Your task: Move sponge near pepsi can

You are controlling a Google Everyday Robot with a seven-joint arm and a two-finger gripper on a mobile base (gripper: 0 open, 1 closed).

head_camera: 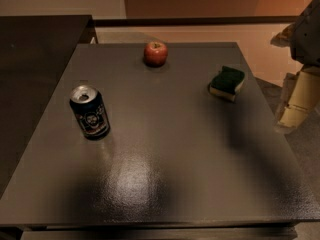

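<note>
The sponge (227, 82), dark green on top with a pale yellow base, lies flat near the table's right edge. The pepsi can (90, 112), dark blue and black with a silver top, stands upright on the left side of the table, far from the sponge. My gripper (295, 104) hangs at the right edge of the view, beyond the table's right side and a little to the right and in front of the sponge. It touches nothing.
A red apple (155, 53) stands near the table's far edge, between can and sponge. The grey table (165, 154) has a dark counter (35, 59) along its left side. Floor lies beyond the right edge.
</note>
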